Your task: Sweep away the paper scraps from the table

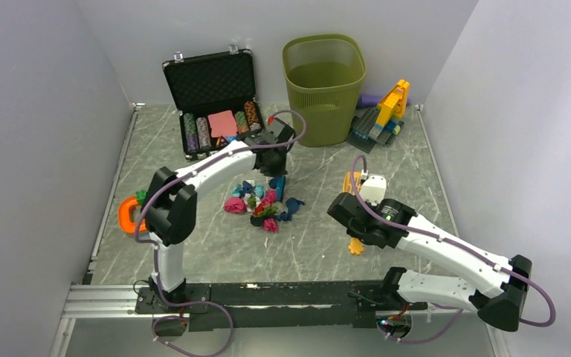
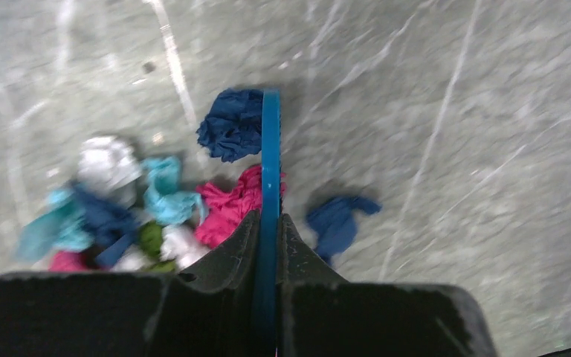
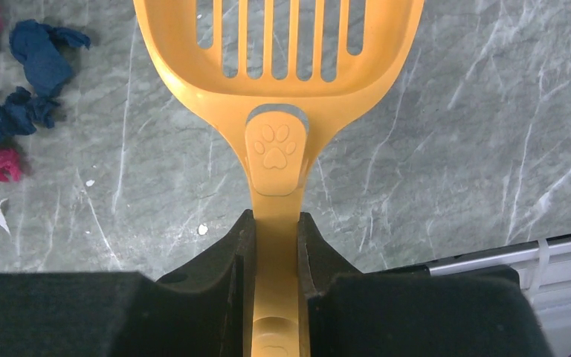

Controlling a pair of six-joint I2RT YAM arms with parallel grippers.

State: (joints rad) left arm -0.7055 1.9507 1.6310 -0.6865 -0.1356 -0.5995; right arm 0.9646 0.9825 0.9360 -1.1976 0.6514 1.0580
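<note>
Well beyond paper scraps [image 1: 262,202] stand bin [image 1: 324,97], perhaps bricks [image 1: 381,119].

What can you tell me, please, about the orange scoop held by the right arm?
The scoop looks like orange plastic: a slotted bowl narrowing into a flat handle with a grey-rimmed paw-print badge. The right pincer is shut on the handle, and the bowl points away from it over the table, to the right of the scraps and apart from them. Whether the bowl touches the table cannot be told.
</note>
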